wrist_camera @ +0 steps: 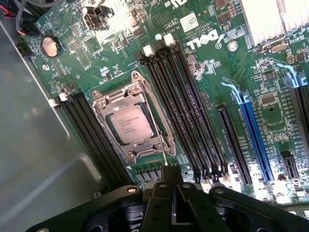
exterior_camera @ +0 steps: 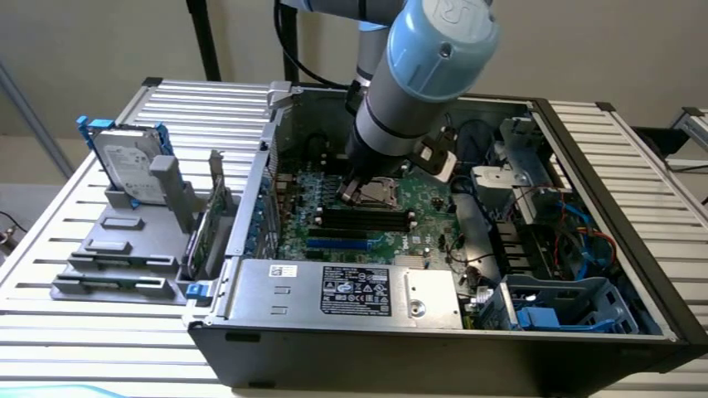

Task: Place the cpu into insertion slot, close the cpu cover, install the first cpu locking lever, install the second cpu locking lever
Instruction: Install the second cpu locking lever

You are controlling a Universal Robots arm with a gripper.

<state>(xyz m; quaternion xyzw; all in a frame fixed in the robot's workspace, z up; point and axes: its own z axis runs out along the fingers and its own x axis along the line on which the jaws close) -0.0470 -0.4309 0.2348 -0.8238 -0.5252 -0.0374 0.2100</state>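
As seen inside the open PC case (exterior_camera: 619,249): cpu (wrist_camera: 130,124) seated in slot (wrist_camera: 112,132), silver face up, on the green board (wrist_camera: 203,72) between two banks of black memory slots (wrist_camera: 186,111).

Cover (wrist_camera: 152,116): down, framing the chip, so placing and closing judged done.

Levers: one thin rod (wrist_camera: 155,133) lying across the cover's edge and running toward the gripper; whether latched, cannot tell. Second lever not made out; lever steps judged in hand or unfinished.

Gripper (wrist_camera: 171,186): fingers closed together, nothing seen between them, tip just beside the rod's free end; contact not certain. From the exterior view, arm (exterior_camera: 426,75) lowered into the case, gripper (exterior_camera: 366,189) directly over the socket.

Also present: hard drive (exterior_camera: 128,166) standing in a grey rack on the slatted table (exterior_camera: 66,240), well apart on that view's left.
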